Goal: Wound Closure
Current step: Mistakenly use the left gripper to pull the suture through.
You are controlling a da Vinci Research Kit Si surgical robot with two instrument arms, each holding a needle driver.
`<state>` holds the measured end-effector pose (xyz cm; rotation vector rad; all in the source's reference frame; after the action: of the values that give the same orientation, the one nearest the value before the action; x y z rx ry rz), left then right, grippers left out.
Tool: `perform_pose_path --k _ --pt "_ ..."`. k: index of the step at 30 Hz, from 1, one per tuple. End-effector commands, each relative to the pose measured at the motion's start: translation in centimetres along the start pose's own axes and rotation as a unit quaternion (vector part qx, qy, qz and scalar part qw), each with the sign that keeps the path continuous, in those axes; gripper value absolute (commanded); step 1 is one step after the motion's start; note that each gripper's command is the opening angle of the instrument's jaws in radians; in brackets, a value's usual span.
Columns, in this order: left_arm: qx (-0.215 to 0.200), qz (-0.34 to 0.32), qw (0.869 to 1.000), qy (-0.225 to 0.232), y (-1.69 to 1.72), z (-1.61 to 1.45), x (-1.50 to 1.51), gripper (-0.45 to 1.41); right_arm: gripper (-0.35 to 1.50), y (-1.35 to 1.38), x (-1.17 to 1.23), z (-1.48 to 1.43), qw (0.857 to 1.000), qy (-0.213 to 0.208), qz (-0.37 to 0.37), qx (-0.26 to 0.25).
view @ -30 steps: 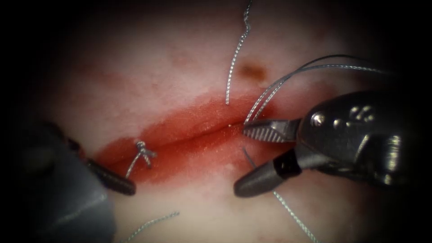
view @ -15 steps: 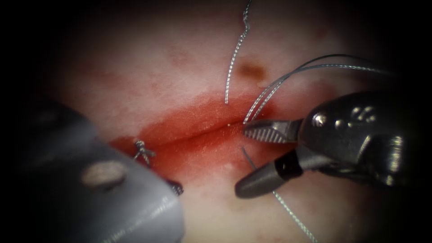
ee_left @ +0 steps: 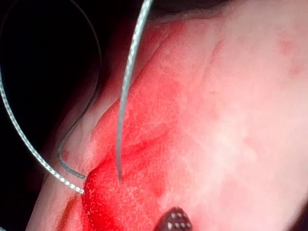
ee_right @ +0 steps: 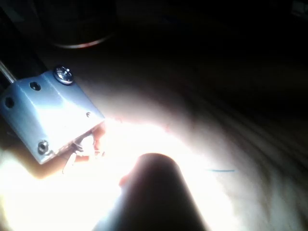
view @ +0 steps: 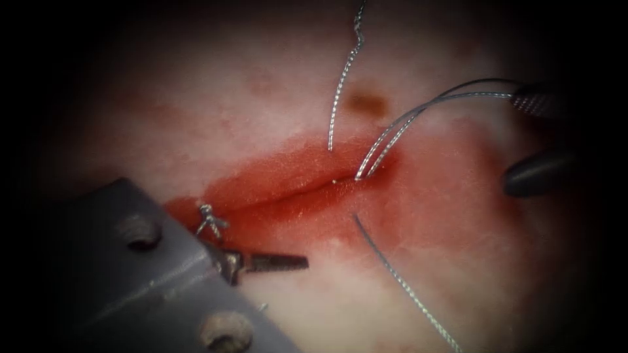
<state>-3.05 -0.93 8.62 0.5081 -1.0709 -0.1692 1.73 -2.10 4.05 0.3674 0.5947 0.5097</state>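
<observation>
The cut in the tissue is the landmark. A thread loop rises from its right end to the right tool, whose jaws stand apart; loose threads cross above and below. At its left end, a knot and the left tool crowd the approach; the tissue above the middle lies bare.

The thread runs off the endoscope view's bottom edge; the needle cannot be made out.

Red-stained tissue, thread entering the cut, tool tip just beside
</observation>
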Motion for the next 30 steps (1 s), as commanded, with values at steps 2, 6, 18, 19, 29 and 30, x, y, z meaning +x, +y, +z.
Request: perform_pose_path --k 2,6,18,19,29,30 --pt "-0.009 0.054 0.999 -0.004 0.14 0.03 -0.11 0.51 1.26 0.03 0.17 0.03 1.000 0.000 0.017 -0.014" --pt "-0.024 0.165 0.986 -0.013 0.25 0.03 -0.29 0.49 1.31 -0.05 0.19 0.12 0.999 -0.006 0.030 -0.011" --pt "-0.024 0.298 0.954 -0.019 0.14 0.29 -0.71 0.51 1.21 -0.15 0.22 0.26 0.998 -0.011 0.043 0.050" --pt "-0.019 0.304 0.952 -0.020 0.12 0.32 -0.71 0.51 1.21 -0.15 0.22 0.26 0.998 -0.011 0.043 0.050" --pt "-0.032 0.293 0.955 -0.014 0.10 0.37 -0.65 -0.45 1.23 -0.16 0.23 0.28 0.998 -0.011 0.045 0.050" --pt "-0.032 0.293 0.955 -0.014 0.10 0.37 -0.65 -0.45 1.23 -0.16 0.23 0.28 0.998 -0.011 0.045 0.050"
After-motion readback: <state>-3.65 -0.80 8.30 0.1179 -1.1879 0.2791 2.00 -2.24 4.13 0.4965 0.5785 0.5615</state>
